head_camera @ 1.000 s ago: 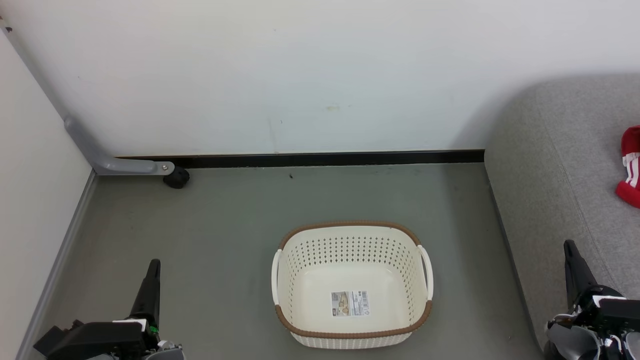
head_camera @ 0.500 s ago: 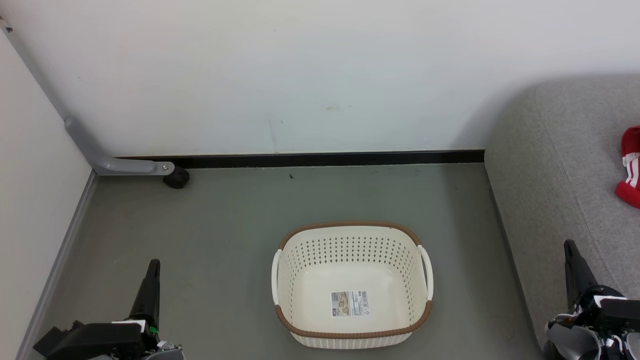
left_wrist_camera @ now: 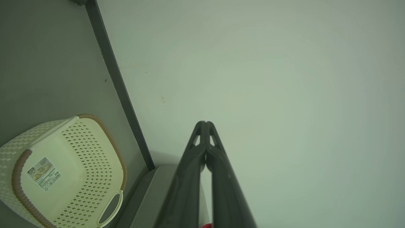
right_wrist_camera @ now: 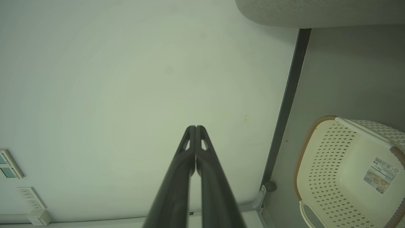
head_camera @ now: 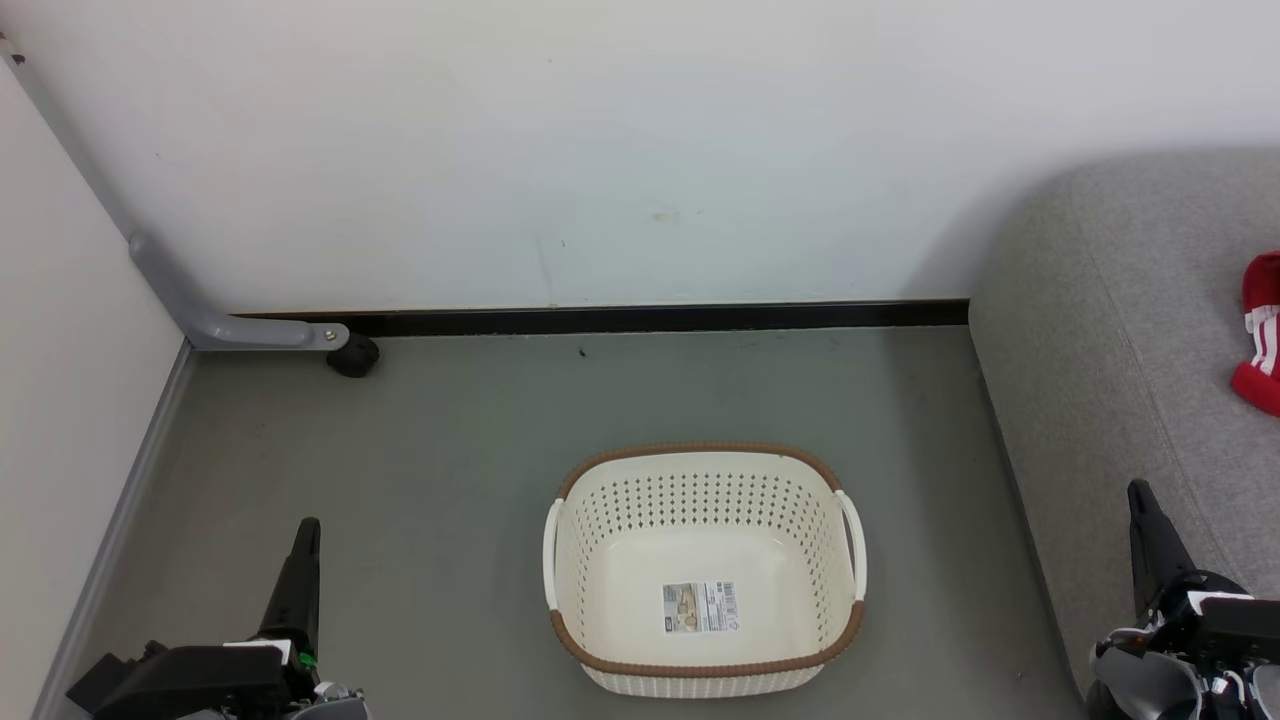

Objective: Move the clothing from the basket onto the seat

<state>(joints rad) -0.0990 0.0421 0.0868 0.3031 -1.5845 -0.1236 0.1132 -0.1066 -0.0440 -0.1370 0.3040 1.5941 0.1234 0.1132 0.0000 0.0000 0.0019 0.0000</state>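
My left end effector [head_camera: 306, 530] hung low with its fingers pressed together on nothing. My right end effector [head_camera: 1140, 497] was closed and empty the same way. Between the two and a little ahead, the basket [head_camera: 700, 449] sat on the floor [head_camera: 450, 440], holding nothing but the label [head_camera: 700, 606] on its bottom. Further ahead, to the right of my right end effector and well apart from it, red clothing [head_camera: 1262, 330] with white stripes lay on the seat [head_camera: 1090, 350]. I judged the job done, or nearly so: the basket was emptied and the fabric was on the seat. I could not tell how many garments lay there, because the picture's edge cut them off.
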